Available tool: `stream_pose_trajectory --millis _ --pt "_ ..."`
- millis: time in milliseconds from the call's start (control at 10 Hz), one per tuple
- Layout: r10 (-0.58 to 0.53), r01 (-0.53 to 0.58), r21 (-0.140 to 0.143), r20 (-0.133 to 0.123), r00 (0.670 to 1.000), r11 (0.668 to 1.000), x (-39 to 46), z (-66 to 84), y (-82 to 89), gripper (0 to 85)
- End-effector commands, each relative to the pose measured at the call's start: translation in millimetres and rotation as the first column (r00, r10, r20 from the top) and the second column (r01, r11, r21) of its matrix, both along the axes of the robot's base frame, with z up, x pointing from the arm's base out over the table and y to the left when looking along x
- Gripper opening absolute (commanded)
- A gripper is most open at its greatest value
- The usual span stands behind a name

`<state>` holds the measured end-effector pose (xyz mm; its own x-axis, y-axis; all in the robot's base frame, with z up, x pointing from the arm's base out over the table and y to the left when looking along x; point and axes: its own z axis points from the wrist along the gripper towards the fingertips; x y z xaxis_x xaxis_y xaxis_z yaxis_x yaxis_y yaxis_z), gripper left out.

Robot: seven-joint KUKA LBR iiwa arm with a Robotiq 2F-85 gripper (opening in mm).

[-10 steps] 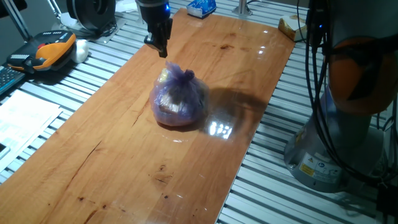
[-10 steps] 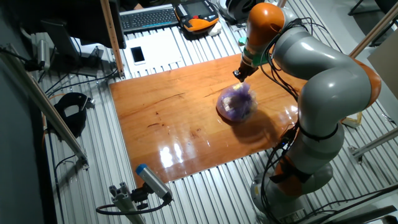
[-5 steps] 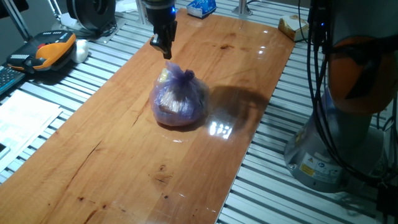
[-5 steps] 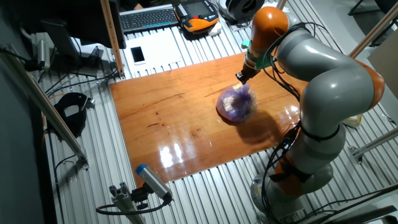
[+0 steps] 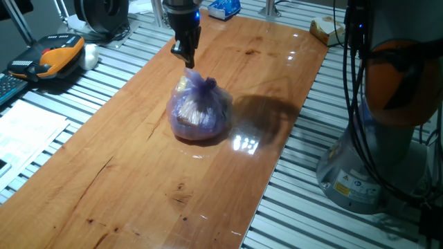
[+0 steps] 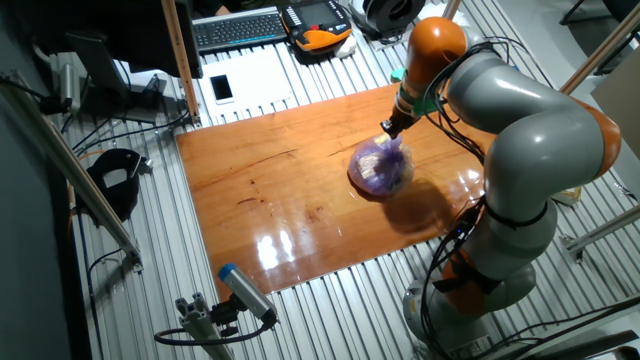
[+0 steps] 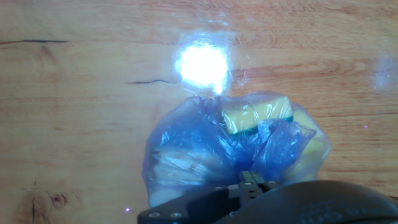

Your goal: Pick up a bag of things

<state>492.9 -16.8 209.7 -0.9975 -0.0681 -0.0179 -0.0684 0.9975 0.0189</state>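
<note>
The bag of things (image 5: 199,107) is a round translucent purple bag with a twisted top and stands upright on the wooden table (image 5: 131,180). It also shows in the other fixed view (image 6: 380,168). In the hand view the bag (image 7: 199,149) lies directly below, with yellow lumps showing through. My gripper (image 5: 188,61) points down just above and slightly behind the bag's knot, fingers together and holding nothing. It is seen too in the other fixed view (image 6: 388,127) and at the bottom of the hand view (image 7: 252,182).
An orange and black pendant (image 5: 59,55) lies left of the table. A blue packet (image 5: 225,8) sits at the far end. The robot's base (image 5: 360,166) stands to the right. A keyboard (image 6: 235,28) and a phone (image 6: 221,88) lie beyond the table.
My gripper has moved to the right and slightly toward the bag, ending over its knotted top. The bag has not moved.
</note>
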Motion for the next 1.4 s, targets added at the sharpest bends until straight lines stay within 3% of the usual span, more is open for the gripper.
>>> stream_pose_trajectory --millis 0,400,500,600,700,800,900,1300 --pt "0.001 -0.001 0.003 0.004 1.0 1.0 -1.7 -3.4 0.5 0.0" --pt "-0.003 0.003 0.017 -0.013 1.0 1.0 -5.5 -5.9 0.9 0.0" --pt "-0.011 0.011 -0.005 -0.006 1.0 1.0 -6.0 -6.7 1.6 17.0" --pt "-0.022 0.022 -0.02 0.002 1.0 1.0 -6.4 -7.4 2.9 17.0" --pt "-0.042 0.042 -0.027 0.01 0.999 0.999 -6.9 -8.1 3.8 34.0" --pt "-0.054 0.054 -0.037 0.015 0.998 0.998 -7.1 -8.4 4.3 34.0" --pt "-0.064 0.065 -0.029 0.031 0.997 0.997 -8.4 -9.5 3.3 51.0" --pt "-0.075 0.076 -0.02 0.045 0.996 0.997 -15.4 -22.0 -4.0 51.0"
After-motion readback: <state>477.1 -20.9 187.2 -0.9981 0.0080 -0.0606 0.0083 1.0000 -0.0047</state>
